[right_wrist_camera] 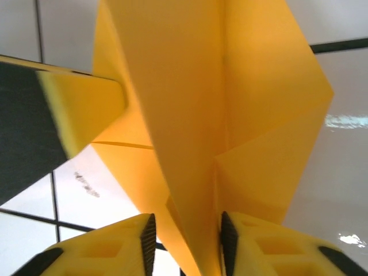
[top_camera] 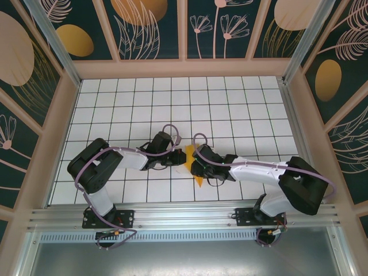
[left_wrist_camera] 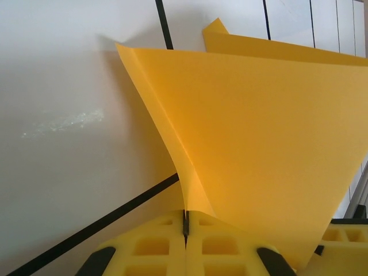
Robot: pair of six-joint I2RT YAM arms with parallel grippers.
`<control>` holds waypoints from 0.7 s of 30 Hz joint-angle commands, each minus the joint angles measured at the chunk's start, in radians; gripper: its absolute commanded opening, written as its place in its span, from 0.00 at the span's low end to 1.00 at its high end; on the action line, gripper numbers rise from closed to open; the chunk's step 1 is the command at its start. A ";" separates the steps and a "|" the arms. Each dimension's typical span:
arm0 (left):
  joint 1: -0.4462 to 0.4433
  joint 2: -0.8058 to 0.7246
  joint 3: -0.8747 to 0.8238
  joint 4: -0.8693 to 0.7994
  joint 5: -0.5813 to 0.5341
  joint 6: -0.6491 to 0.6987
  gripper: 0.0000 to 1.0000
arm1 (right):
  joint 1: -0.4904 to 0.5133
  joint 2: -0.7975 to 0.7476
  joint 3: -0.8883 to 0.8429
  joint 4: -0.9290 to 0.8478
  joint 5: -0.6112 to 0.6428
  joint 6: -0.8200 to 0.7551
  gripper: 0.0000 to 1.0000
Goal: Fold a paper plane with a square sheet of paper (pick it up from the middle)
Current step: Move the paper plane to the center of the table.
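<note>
Pinching paper [left_wrist_camera: 259,144] flap: left gripper [left_wrist_camera: 185,230], jaws fully closed; right gripper [right_wrist_camera: 185,241] straddling folded ridge, jaws part-open. Probably handling light, floppy, tearable; grip at creases.

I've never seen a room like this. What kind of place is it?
Probably a robot test booth: a left arm and right arm bolted to a metal rail, a white tiled table, plant-patterned walls.

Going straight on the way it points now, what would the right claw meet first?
The folded sheet of paper, which stands between the open fingers of the right claw. The left claw, pinching the paper, looks next in line, though depth is unclear.
</note>
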 commanded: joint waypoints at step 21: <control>0.049 -0.435 -0.081 -0.174 -0.406 -0.010 0.67 | -0.126 0.194 0.370 -0.250 0.109 -0.205 0.08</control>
